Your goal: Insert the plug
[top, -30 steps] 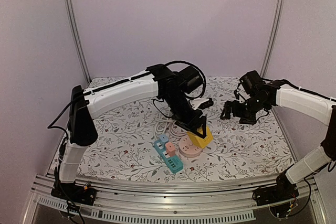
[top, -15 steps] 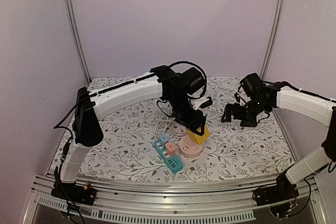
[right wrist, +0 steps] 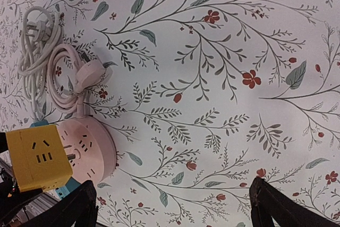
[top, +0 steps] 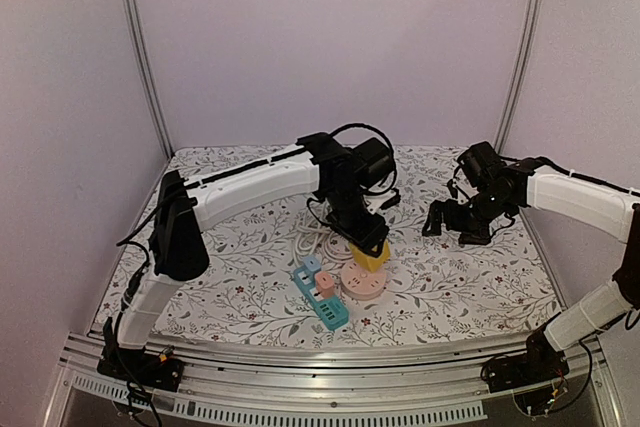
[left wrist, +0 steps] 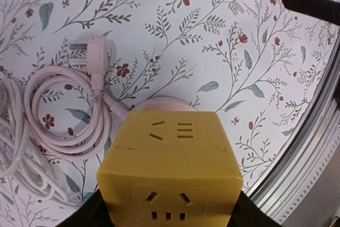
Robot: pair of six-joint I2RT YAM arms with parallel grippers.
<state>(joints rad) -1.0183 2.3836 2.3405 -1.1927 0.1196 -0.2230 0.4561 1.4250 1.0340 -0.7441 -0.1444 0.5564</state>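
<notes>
Since the earlier frame the left arm has swung its elbow towards the middle of the desk (top: 470,292) and drawn the yellow cube adapter (top: 371,258) a little back and to the left, so that it now hangs over the far part of the round pink power strip (top: 362,283). The right arm has hardly shifted.

The left claw (top: 368,245) holds the yellow cube adapter from above, its jaws narrowed onto two opposite sides. In the left wrist view the cube (left wrist: 170,168) fills the lower middle, with socket holes on its top and front faces and the dark fingers (left wrist: 87,217) pressed to its flanks. The rim of the pink strip (left wrist: 164,102) shows just behind it. Whether the cube's underside touches the strip I cannot tell, but its pins show in the right wrist view, pointing towards the strip.

The round pink power strip lies about midway along the desk, nearer the near edge than the far one. Its pink cable (right wrist: 69,86) is coiled just beyond it, towards the far edge, with a white cable (right wrist: 33,41) bundled beside that coil. A blue power strip (top: 322,300) lies just to the left of the pink one, set at a slant, with a pink block (top: 325,286) standing on it.

The right claw (top: 447,217) hangs above the right side of the desk, well apart from the strips, its jaws spread wide and holding nothing; its two fingers (right wrist: 281,206) frame bare flowered cloth
</notes>
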